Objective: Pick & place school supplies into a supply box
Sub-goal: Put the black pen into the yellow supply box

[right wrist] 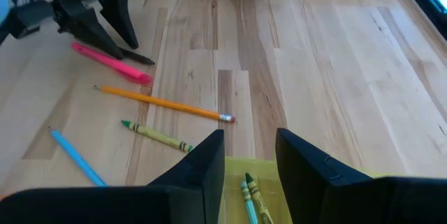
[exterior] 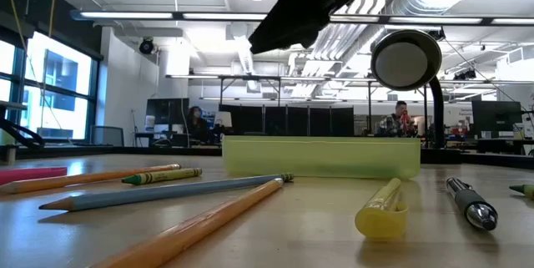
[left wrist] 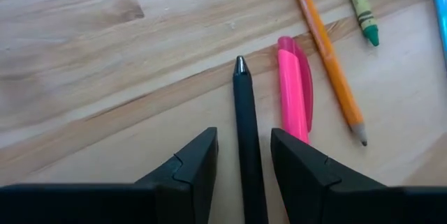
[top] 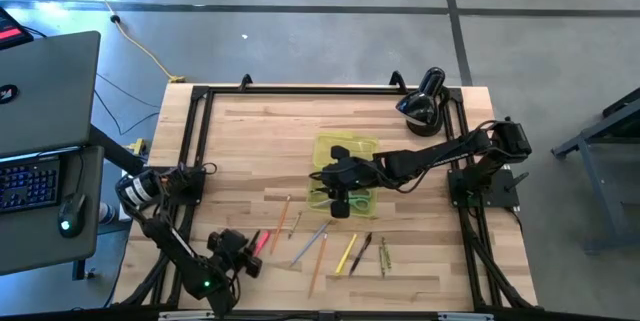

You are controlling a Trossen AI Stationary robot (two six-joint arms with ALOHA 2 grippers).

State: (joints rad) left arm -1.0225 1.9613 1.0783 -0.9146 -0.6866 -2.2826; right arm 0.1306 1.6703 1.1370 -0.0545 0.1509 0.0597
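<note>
Left gripper [left wrist: 243,158], fingers parted low around a black pen [left wrist: 246,133] beside the pink one [left wrist: 295,91], and right gripper [right wrist: 250,155], open above the box [top: 345,174] holding crayons [right wrist: 251,195], left most supplies unpacked, I judged.

We were in an open-plan office or lab. Far beyond the right end effector [exterior: 288,17], the low view showed ceiling light strips [exterior: 167,15], exposed ducts [exterior: 434,5], rows of monitors [exterior: 284,120] and seated people [exterior: 198,123]. From above, the wooden counter [top: 260,131] stood on polished concrete floor [top: 300,21], with a laptop [top: 45,86] well off beyond the left end effector [top: 250,256].
</note>
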